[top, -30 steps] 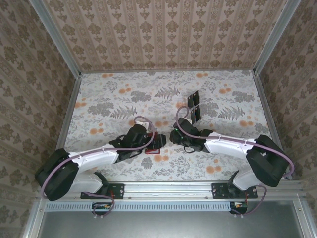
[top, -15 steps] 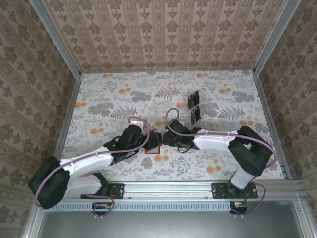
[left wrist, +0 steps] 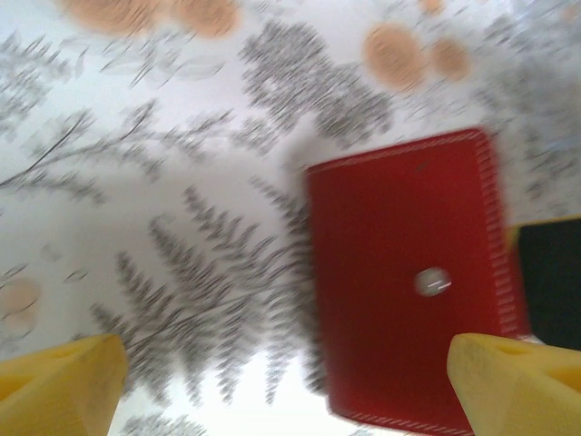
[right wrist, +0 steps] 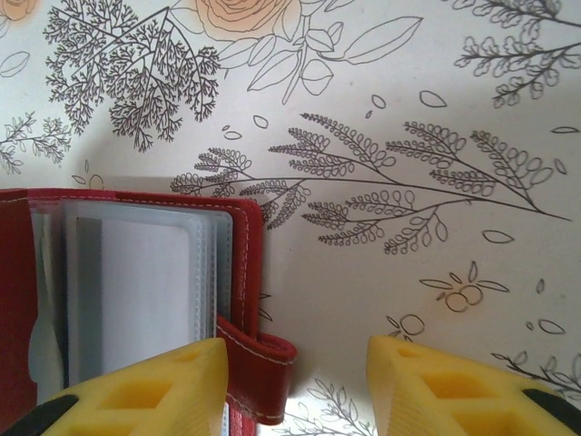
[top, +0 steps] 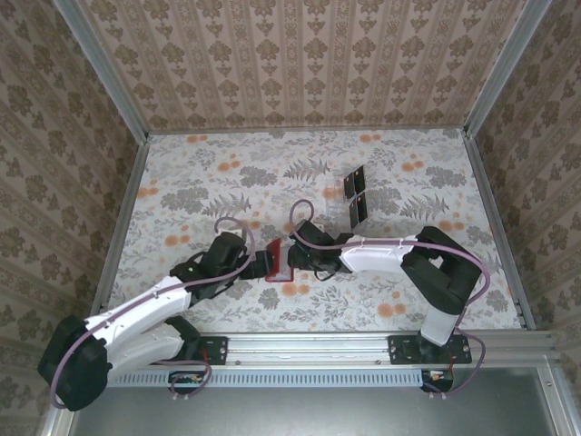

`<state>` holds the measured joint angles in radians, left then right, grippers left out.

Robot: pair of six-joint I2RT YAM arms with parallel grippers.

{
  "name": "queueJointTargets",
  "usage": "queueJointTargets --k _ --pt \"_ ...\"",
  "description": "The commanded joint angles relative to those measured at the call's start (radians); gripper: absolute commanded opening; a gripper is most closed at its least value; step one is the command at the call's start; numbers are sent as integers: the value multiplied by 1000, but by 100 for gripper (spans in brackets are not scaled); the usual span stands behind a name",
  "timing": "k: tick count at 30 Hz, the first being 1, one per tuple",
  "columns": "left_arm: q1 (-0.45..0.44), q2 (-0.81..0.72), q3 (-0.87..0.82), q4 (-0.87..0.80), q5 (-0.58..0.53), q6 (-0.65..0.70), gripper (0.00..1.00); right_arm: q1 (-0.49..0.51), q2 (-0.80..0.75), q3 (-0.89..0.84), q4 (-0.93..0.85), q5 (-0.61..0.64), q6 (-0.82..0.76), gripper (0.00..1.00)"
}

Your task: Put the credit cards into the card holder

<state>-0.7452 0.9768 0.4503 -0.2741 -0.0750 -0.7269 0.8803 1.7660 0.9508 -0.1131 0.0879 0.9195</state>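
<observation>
Left gripper (left wrist: 289,381) and right gripper (right wrist: 298,372), both parted, flank the card holder (left wrist: 408,263) on open table (top: 209,173). Right wrist shows pale sleeves (right wrist: 145,291); left, red back.

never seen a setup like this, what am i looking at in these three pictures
Two robot arms are bolted to the near edge of a flowered table. The overhead picture shows both bent toward a red wallet on it; dark cards sit further back. The other two pictures come from wrist cameras; the yellow blocks are fingertips. The left gripper is open over the wallet's outside, the right gripper open beside its clear sleeves. Neither seems to hold anything.
</observation>
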Motion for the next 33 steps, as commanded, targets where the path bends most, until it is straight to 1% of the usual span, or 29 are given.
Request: queueJointTargets --k 1,3,6,8,11,14,18,22,26,27,28,30,32,33 --pt "3 41 45 -137 -46 49 100 3 45 46 -41 -11 -6 44" --pt "2 79 48 -120 -41 53 100 4 63 59 -54 -10 -12 42" --pt "-5 139 53 -71 -27 61 100 3 71 56 -57 -5 -14 34" --pt "-20 182 61 -39 -29 73 100 -1 67 48 -53 -5 -14 24" --pt "-50 237 81 -9 -40 92 100 -8 59 36 -40 -14 -13 13" --pt "-80 285 100 -13 -65 106 100 -16 51 20 -15 -34 -13 7" --pt "-99 335 119 -36 -94 106 100 -29 28 -17 13 -46 -9 0" --pt "-100 364 118 -55 -106 78 100 -39 -20 -62 41 -43 0 0" --pt "-103 362 101 -49 -111 57 100 -38 -68 -84 47 -42 8 0" --pt "-102 354 96 -46 -113 54 100 -37 -73 -86 48 -41 9 2" --pt "-102 343 89 -40 -113 50 100 -36 -79 -86 44 -39 8 7" --pt "-103 317 77 -33 -115 46 100 -34 -76 -78 38 -39 6 14" --pt "-101 292 70 -32 -121 44 100 -32 -66 -70 40 -43 8 24" --pt "-100 284 69 -33 -122 45 100 -27 -61 -64 41 -45 8 27"
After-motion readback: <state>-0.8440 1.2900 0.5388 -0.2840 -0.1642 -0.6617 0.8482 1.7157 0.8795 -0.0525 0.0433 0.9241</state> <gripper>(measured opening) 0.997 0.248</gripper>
